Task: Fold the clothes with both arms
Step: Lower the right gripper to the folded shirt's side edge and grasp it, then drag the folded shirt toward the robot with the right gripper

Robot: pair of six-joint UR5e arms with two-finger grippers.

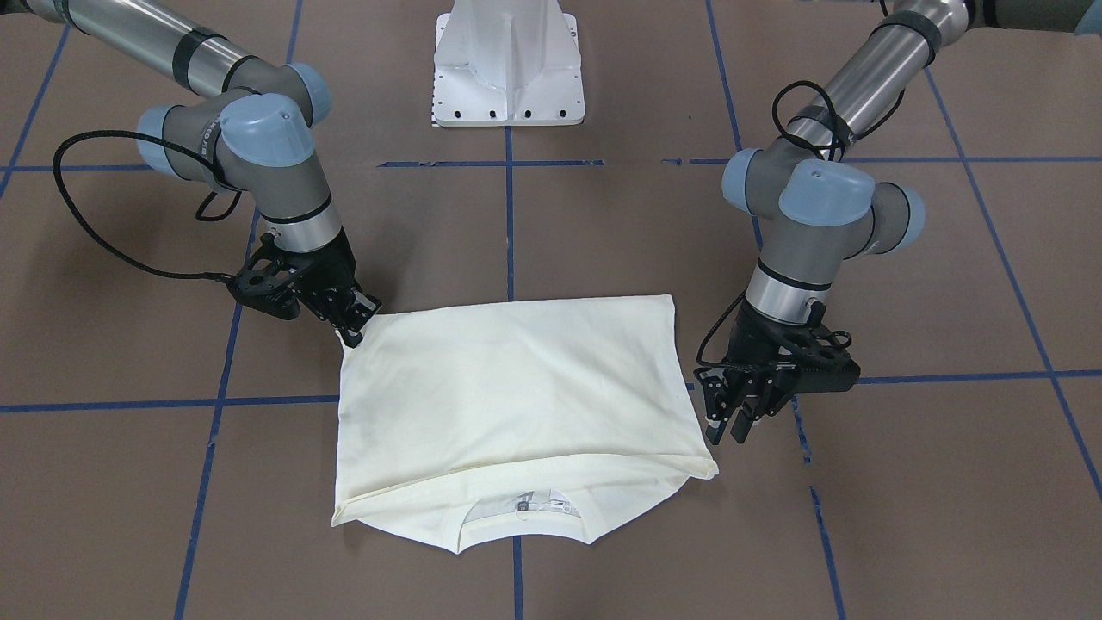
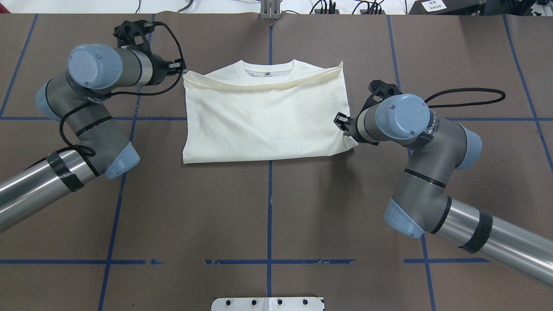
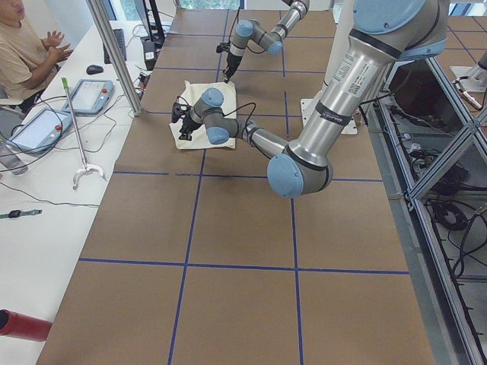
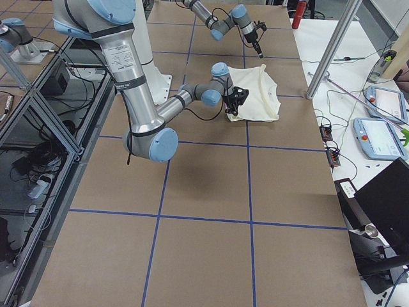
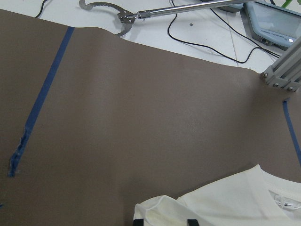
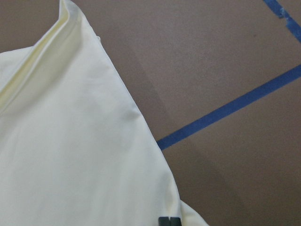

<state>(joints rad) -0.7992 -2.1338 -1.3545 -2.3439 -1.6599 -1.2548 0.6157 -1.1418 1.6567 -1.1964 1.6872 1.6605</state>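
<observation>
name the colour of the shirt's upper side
Plain cream; the shirt shows best in overhead exterior view.

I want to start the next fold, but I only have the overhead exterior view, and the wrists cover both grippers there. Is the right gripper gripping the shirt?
Observer: Yes. The right wrist view shows the right gripper shut on the edge of the shirt.
Operator: And the left?
Observer: The left gripper is open. Its wrist view shows the shirt's folded corner between the fingertips.
Operator: Anyone close by?
Observer: One person sits at the white desk, hands raised off it.
</observation>
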